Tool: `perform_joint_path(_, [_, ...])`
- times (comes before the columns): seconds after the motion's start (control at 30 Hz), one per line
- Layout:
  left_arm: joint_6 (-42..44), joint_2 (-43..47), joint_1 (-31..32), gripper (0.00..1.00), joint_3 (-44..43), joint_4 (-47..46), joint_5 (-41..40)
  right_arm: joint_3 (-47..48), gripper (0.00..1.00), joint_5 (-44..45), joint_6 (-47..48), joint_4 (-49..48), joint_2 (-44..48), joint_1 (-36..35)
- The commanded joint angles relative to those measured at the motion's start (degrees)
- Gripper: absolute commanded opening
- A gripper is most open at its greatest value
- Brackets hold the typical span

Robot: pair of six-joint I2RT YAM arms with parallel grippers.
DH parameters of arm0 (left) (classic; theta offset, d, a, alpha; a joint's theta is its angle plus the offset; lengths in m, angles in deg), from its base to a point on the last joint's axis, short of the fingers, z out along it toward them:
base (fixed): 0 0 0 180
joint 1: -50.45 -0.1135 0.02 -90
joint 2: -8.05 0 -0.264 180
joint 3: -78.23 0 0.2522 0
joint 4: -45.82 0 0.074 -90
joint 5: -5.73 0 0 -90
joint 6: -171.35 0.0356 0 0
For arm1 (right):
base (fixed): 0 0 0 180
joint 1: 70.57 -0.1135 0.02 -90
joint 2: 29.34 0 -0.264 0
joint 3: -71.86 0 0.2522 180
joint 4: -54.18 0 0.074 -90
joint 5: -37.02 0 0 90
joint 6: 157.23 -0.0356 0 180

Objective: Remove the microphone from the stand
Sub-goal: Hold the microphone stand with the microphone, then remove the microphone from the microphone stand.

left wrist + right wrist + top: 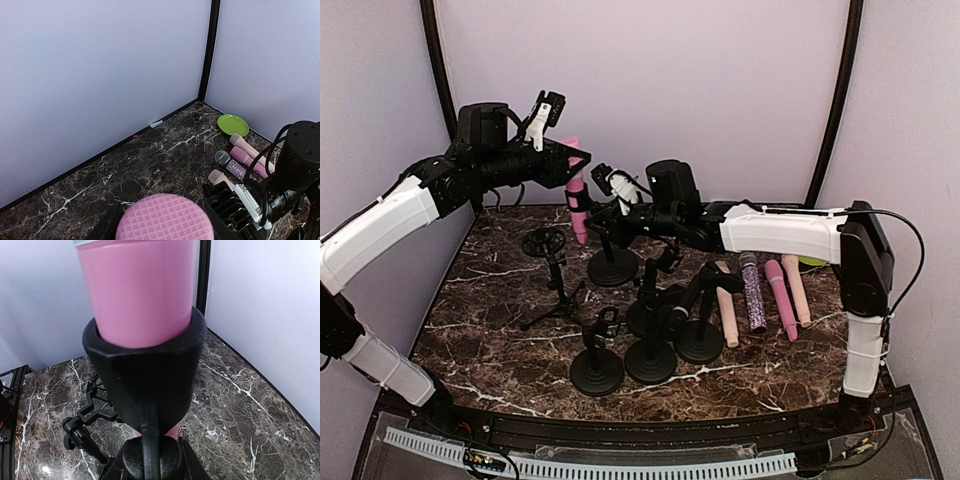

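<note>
pink microphone is standing almost straight up at the back of the table, a bit left of the middle. its lower part is sitting inside the black clip of a stand. in the right wrist view the pink body is filling the round ring of the clip and is poking out below it too.

the left gripper is reaching in from the left and is squeezing the microphone up high, near its head. in the left wrist view the round pink head is showing at the bottom, between the dark fingers.

the right gripper is coming in from the right with its fingers partly open, low beside the microphone. it is pinching the stand just under the clip.

more black stands are standing close together near the front middle of the table. four other microphones are lying side by side on the right. a green plate is lying in the far right corner, close to the wall.
</note>
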Motion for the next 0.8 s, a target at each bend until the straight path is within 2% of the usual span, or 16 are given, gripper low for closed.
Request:
perform_joint_path(0.0, [-0.54, 2.01, -1.17, 0.0, -5.97, -7.09, -0.02, 0.31, 0.0, 4.62, 2.74, 6.43, -1.05, -0.25])
perform_joint_path(0.57, [0.51, 1.12, -1.61, 0.0, -8.02, -5.87, 0.15, 1.05, 0.0, 4.99, 3.96, 6.67, -1.95, -0.72])
perform_joint_path(0.77, [0.66, 0.8, -1.85, 0.0, -8.93, -5.22, 0.27, 2.16, 0.0, 5.35, 5.08, 9.91, -2.92, -0.72])
